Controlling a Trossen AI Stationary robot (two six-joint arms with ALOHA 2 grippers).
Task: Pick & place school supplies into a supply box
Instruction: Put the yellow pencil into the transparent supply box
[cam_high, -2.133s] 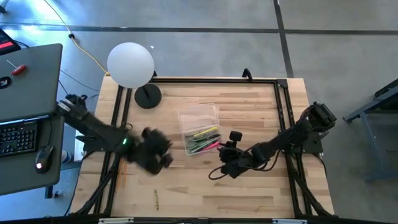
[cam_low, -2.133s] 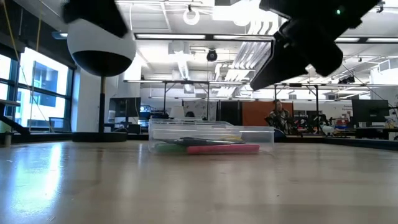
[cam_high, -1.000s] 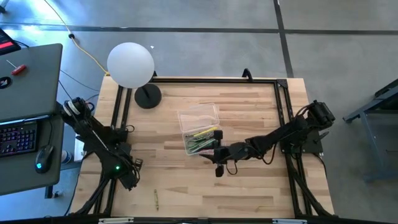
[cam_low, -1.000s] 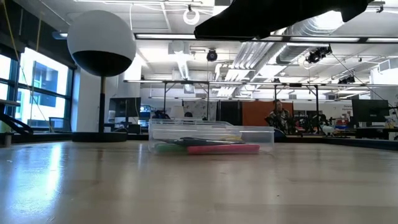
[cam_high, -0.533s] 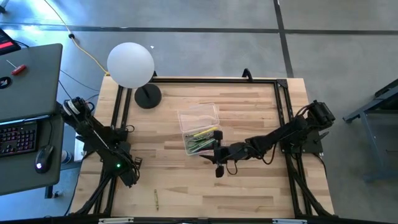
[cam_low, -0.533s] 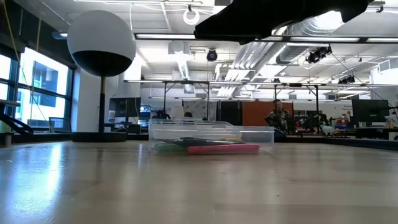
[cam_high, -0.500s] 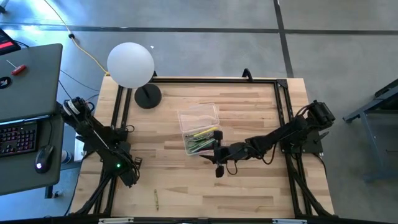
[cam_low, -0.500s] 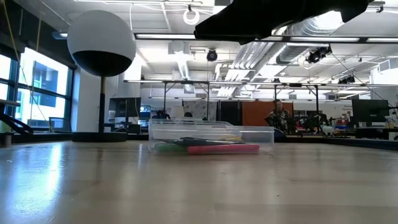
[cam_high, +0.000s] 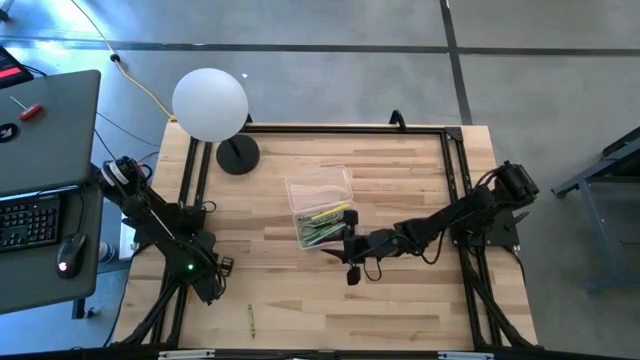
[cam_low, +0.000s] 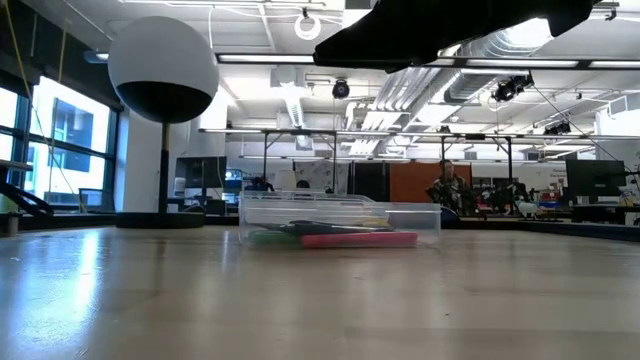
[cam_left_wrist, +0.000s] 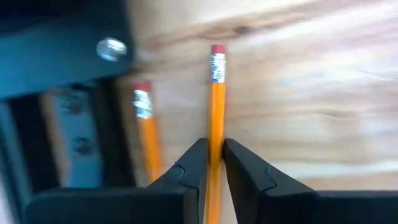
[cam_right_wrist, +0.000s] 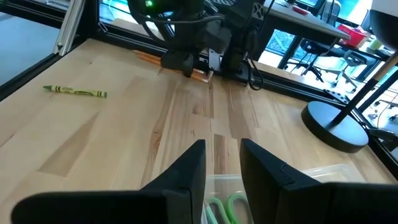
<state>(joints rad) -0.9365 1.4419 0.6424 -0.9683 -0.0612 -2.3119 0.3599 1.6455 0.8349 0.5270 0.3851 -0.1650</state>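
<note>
An orange pencil (cam_left_wrist: 216, 118) lies on the desk (cam_high: 400, 170) at its left edge, beside the black frame rail, its eraser end pointing away from the wrist. The left end effector (cam_left_wrist: 214, 163) is nearly closed around its shaft, the two dark fingers (cam_left_wrist: 193, 165) flanking the wood; whether they press it firmly cannot be told, but the grip looks set for a lift. A second orange pencil (cam_left_wrist: 147, 134) lies just beside, nearer the rail, so the narrow finger spacing probably serves to take one without dragging the other.

Near the desk's front edge lies a small yellow-green crayon (cam_right_wrist: 75, 91), apart from both arms.

The supply box (cam_high: 321, 210) sits mid-desk, lid open, with pink, green and yellow supplies already inside. In the low view a pink pen (cam_low: 358, 239) lies along its floor.

The right end effector (cam_right_wrist: 221, 168) waits at the box's near right corner, fingers a little apart and empty, likely keeping clear of the box opening.

A white globe lamp (cam_high: 210, 104) stands at the back left corner, well away from the work.
</note>
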